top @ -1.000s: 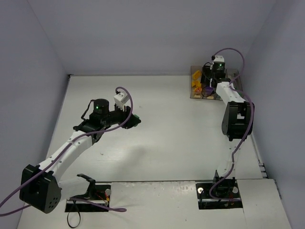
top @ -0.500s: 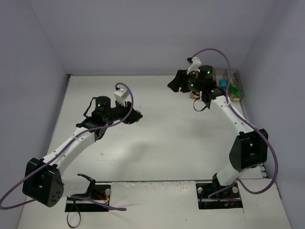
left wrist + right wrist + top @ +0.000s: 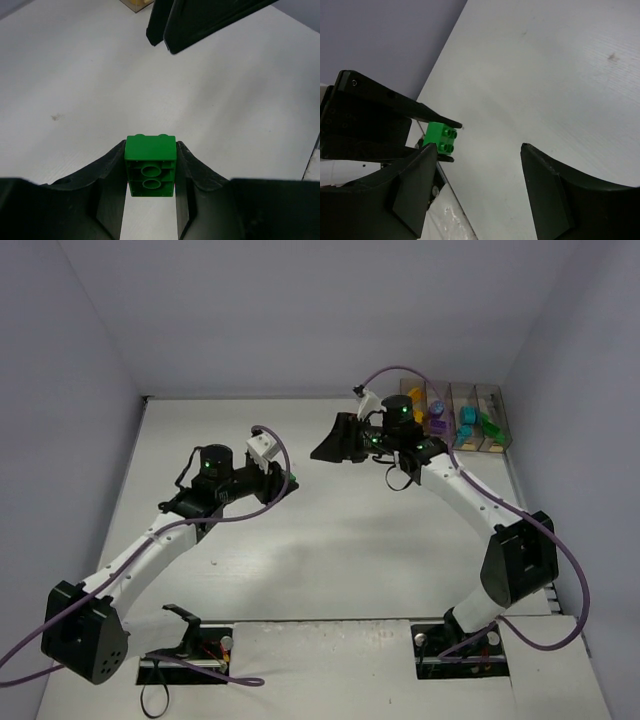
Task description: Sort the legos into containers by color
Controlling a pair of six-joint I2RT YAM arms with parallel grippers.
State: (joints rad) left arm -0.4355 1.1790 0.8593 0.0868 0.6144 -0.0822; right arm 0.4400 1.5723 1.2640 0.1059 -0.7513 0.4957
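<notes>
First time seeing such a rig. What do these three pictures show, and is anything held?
Two robot arms stand bolted to the near edge of a white table. The wide picture looks down from above and behind them; the other two come from a camera on each wrist. The left tool is shut on a small green plastic toy brick. The right tool faces it, open and empty. In the far right corner sits a row of four clear plastic bins holding yellow, purple, teal and green bricks.
</notes>
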